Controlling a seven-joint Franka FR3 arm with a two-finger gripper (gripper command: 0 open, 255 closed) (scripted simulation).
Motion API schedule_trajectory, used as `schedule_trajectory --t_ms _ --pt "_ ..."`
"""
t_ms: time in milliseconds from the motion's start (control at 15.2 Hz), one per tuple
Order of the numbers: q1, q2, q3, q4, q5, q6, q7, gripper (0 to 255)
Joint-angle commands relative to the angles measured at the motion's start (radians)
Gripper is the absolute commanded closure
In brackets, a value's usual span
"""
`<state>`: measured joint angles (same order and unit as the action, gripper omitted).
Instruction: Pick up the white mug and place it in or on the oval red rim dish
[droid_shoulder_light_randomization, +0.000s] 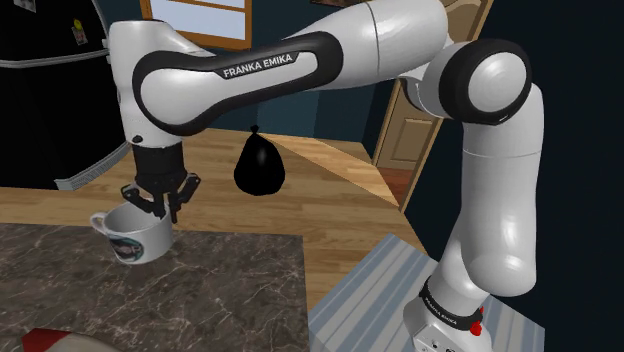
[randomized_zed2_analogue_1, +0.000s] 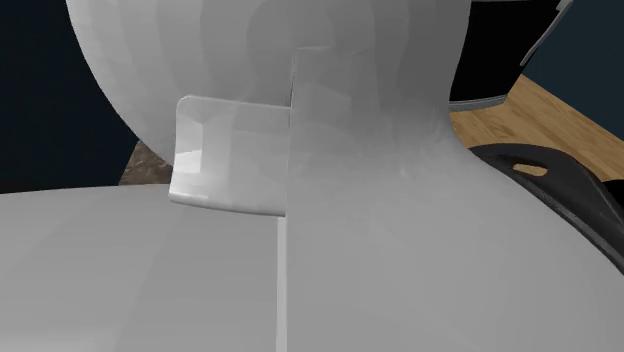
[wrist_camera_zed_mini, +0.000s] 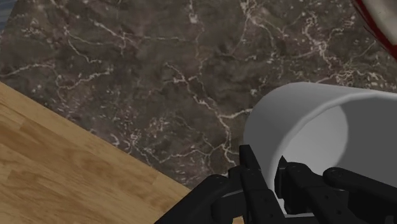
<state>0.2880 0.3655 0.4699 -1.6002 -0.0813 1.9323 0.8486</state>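
Holds mug (droid_shoulder_light_randomization: 133, 237) by its wall in narrow pincer (droid_shoulder_light_randomization: 160, 211), one finger inside, over marble bench (droid_shoulder_light_randomization: 220, 290). Red-rimmed dish (wrist_camera_zed_mini: 380, 19) near, in front of mug. Black bag (droid_shoulder_light_randomization: 259, 168) well apart, on wood behind.

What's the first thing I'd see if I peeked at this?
Probably the big white arm stretching across the shoulder view. Its black gripper pinches the rim of a white mug at the dark marble counter. Next you'd spot the black bag, knotted on top, sitting on the wood behind it.
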Motion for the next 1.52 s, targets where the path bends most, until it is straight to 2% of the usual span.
schedule_trajectory --t_ms 0,132,396,792,1188,1452 --pt "0.001 -0.008 0.002 0.017 0.003 -0.024 0.001 255" --pt "0.001 -0.012 0.004 0.038 0.006 -0.049 0.001 255" --pt "0.049 -0.042 0.031 0.000 0.010 -0.035 0.079 255" --pt "0.132 -0.058 0.072 -0.017 0.004 -0.028 0.205 255" --pt "0.230 -0.038 0.109 0.013 -0.021 -0.037 0.341 255" --pt "0.232 -0.030 0.108 -0.018 -0.026 0.001 0.346 255"
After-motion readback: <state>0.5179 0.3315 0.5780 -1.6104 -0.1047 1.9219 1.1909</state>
